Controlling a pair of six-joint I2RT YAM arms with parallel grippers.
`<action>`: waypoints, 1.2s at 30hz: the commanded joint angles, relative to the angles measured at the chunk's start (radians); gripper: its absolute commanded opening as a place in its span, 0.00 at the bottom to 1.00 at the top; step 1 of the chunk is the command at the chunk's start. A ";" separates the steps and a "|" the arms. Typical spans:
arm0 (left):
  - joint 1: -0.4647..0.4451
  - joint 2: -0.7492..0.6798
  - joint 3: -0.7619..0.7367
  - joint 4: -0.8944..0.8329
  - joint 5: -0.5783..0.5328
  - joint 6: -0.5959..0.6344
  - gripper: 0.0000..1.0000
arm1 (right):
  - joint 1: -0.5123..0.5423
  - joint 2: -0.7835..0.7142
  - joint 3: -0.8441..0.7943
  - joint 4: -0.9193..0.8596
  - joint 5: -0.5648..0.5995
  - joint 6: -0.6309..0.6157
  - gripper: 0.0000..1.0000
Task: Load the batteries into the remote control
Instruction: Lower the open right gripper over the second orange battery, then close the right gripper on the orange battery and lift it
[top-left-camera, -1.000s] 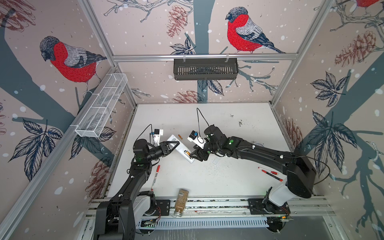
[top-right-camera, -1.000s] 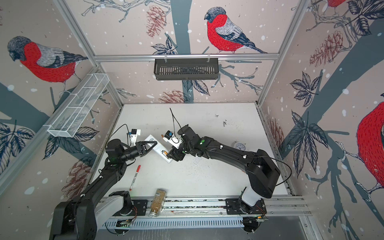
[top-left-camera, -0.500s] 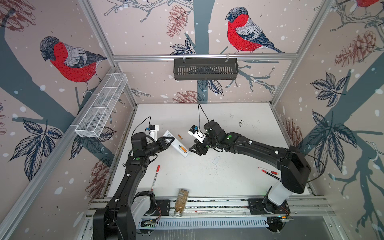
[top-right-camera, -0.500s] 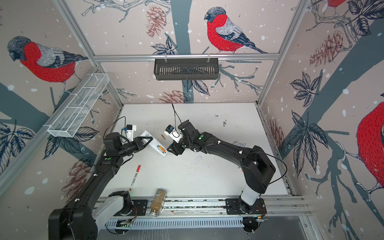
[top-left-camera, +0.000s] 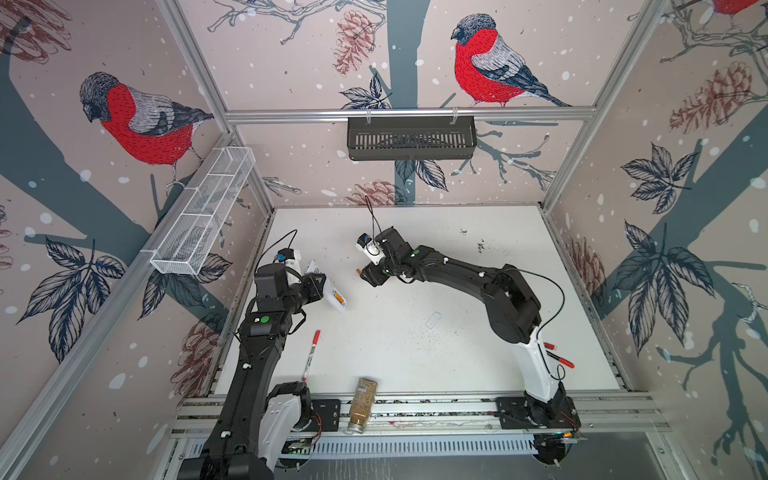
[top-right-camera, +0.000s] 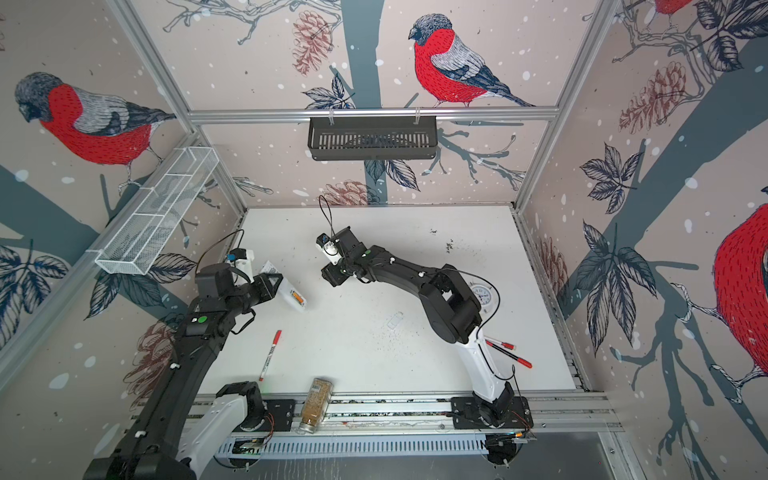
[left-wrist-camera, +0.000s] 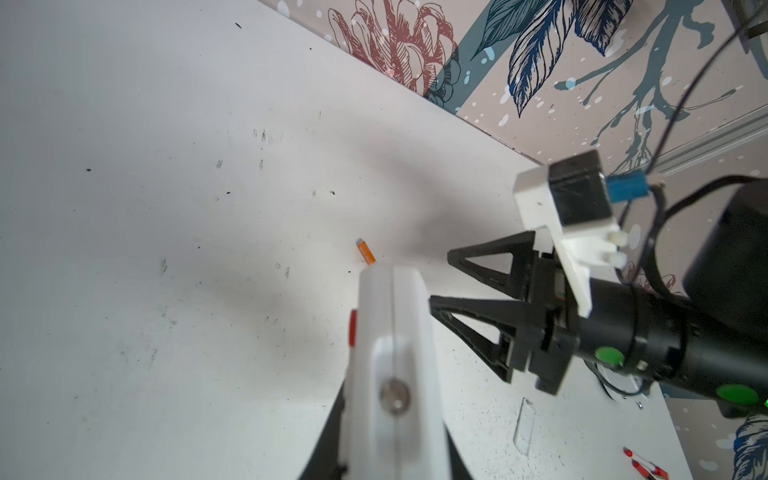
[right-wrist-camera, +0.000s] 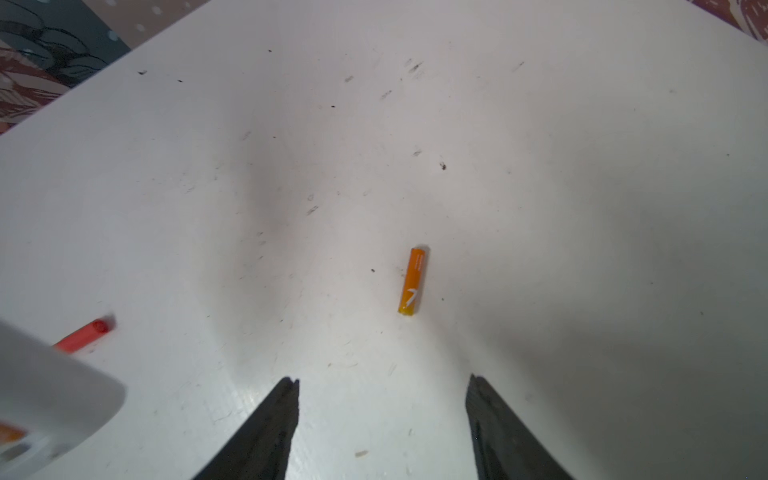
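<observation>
My left gripper (top-left-camera: 318, 283) is shut on the white remote control (top-left-camera: 332, 291), holding it tilted above the table's left side. One orange battery (top-left-camera: 339, 297) lies in the remote's uncovered compartment; the compartment also shows in the other top view (top-right-camera: 297, 296). A second orange battery (right-wrist-camera: 412, 281) lies loose on the table (right-wrist-camera: 582, 208), just ahead of my right gripper (right-wrist-camera: 382, 378). That gripper is open and empty, hovering a little above the table. In the left wrist view the remote (left-wrist-camera: 395, 353) fills the foreground, with the loose battery (left-wrist-camera: 365, 252) beyond it.
A red-capped pen (top-left-camera: 311, 353) lies near the left arm. A clear cover piece (top-left-camera: 433, 320) sits mid-table. Two more pens (top-left-camera: 559, 357) and an alarm clock (top-right-camera: 482, 296) lie by the right arm. A jar (top-left-camera: 362, 405) rests on the front rail.
The left gripper has drawn the remote back to the left. The right gripper has left the remote, moved toward the back and now hangs over the loose battery.
</observation>
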 joint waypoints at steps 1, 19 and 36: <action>-0.001 -0.015 0.007 -0.012 -0.023 0.024 0.00 | -0.002 0.084 0.104 -0.082 0.049 -0.010 0.66; 0.000 -0.013 -0.019 0.028 0.004 0.024 0.00 | -0.025 0.336 0.386 -0.132 -0.006 -0.005 0.56; 0.000 -0.019 -0.021 0.034 0.003 0.023 0.00 | 0.011 0.423 0.484 -0.189 0.120 -0.043 0.36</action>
